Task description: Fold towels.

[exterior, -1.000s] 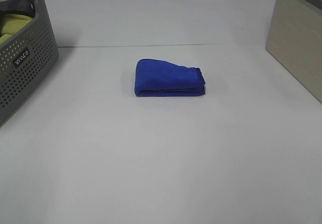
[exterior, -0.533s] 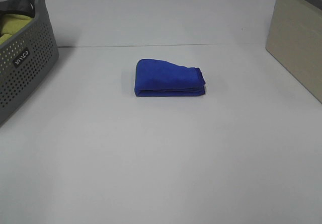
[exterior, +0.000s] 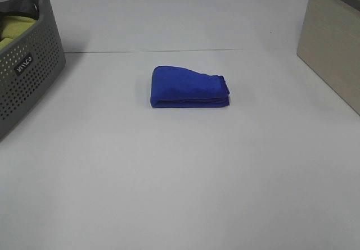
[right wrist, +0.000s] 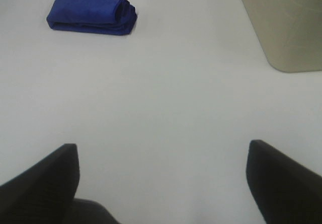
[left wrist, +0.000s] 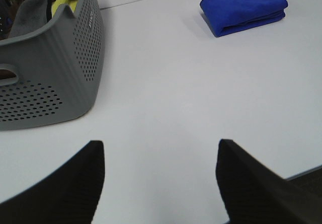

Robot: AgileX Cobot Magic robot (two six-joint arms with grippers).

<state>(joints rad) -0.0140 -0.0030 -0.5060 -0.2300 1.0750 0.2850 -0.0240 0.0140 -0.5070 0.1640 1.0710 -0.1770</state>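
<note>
One folded blue towel (exterior: pixel 189 87) lies lengthwise left-to-right, layered ends rightward.

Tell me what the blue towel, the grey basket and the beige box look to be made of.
Blue towel: soft matte cloth, likely microfibre; it bunches in plump folds with a fuzzy nap.
Grey basket: moulded plastic, matte; regular punched holes and a smooth rounded rim.
Beige box: rigid, flat matte panels; plastic or coated board, cannot tell which.
</note>
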